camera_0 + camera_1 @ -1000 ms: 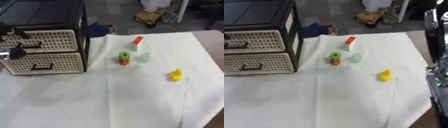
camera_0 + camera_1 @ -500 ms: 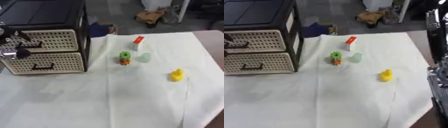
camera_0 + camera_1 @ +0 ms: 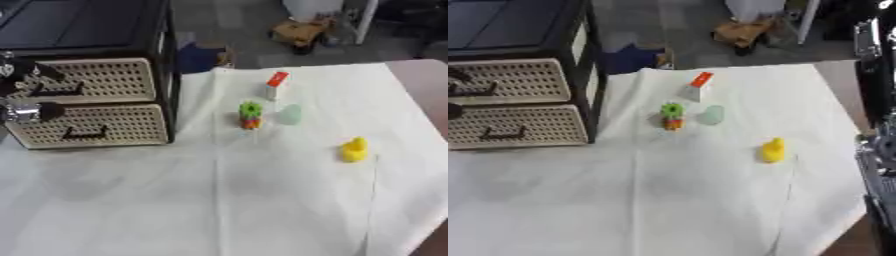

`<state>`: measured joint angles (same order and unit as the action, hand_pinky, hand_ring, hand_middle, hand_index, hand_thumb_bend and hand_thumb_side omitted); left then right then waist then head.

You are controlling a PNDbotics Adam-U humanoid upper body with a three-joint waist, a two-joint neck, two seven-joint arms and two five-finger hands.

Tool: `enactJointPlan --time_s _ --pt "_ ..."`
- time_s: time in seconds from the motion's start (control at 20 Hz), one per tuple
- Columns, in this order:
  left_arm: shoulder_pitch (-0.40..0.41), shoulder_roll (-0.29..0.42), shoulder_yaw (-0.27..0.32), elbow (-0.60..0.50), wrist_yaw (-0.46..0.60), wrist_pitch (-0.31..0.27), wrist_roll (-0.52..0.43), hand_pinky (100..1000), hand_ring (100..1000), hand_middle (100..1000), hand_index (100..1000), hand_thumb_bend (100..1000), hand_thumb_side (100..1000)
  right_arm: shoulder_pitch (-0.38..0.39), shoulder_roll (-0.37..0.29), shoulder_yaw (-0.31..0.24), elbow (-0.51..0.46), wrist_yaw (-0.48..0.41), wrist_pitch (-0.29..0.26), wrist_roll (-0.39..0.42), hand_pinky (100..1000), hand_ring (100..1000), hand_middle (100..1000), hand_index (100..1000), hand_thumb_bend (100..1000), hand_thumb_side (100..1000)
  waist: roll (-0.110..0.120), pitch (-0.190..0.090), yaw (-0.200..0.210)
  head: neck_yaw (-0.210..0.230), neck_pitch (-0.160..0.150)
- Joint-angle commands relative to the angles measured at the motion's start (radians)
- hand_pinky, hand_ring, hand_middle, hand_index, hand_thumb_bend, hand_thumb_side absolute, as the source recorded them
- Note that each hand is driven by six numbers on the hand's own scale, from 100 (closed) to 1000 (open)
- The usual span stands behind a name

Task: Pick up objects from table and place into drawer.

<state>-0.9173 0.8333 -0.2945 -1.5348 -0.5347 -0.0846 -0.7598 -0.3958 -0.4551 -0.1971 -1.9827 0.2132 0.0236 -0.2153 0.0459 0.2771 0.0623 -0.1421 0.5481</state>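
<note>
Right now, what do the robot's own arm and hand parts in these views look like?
The left hand at the left edge of the left eye view is black, with silver metal at the joints and slim dark fingers. Along the right edge of the right eye view, the right arm is a bulky black column with grey-silver mechanical sections. White markings can be made out on the right arm.

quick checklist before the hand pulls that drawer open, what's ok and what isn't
1. Left hand at the top drawer handle: ok, though whether its fingers grip it: cannot tell.
2. Top drawer open enough to take things: not ok, it sits flush with the bottom drawer.
3. Cloth in front of the drawers free for the pull: ok.
4. Things to pick all on the table: ok; yellow duck, green toy, pale cup, red-topped box.
5. Right hand ready: cannot tell, only the arm shows at the right edge.
</note>
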Motion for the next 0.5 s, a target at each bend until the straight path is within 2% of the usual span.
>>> enactJointPlan --time_s 0.05,0.5 --pt "-0.019 0.017 0.005 0.005 -0.022 -0.005 0.007 100 100 100 965 442 1000 -0.014 -0.021 -0.008 -0.017 -0.003 -0.002 0.000 678 571 571 860 322 1000 -0.002 -0.015 -0.001 0.002 -0.015" --pt "-0.024 0.007 0.016 0.044 -0.097 -0.005 0.052 100 100 100 957 447 1000 -0.017 -0.024 -0.008 -0.017 -0.003 -0.002 0.002 678 570 570 860 329 1000 0.000 -0.006 -0.008 0.008 -0.026"
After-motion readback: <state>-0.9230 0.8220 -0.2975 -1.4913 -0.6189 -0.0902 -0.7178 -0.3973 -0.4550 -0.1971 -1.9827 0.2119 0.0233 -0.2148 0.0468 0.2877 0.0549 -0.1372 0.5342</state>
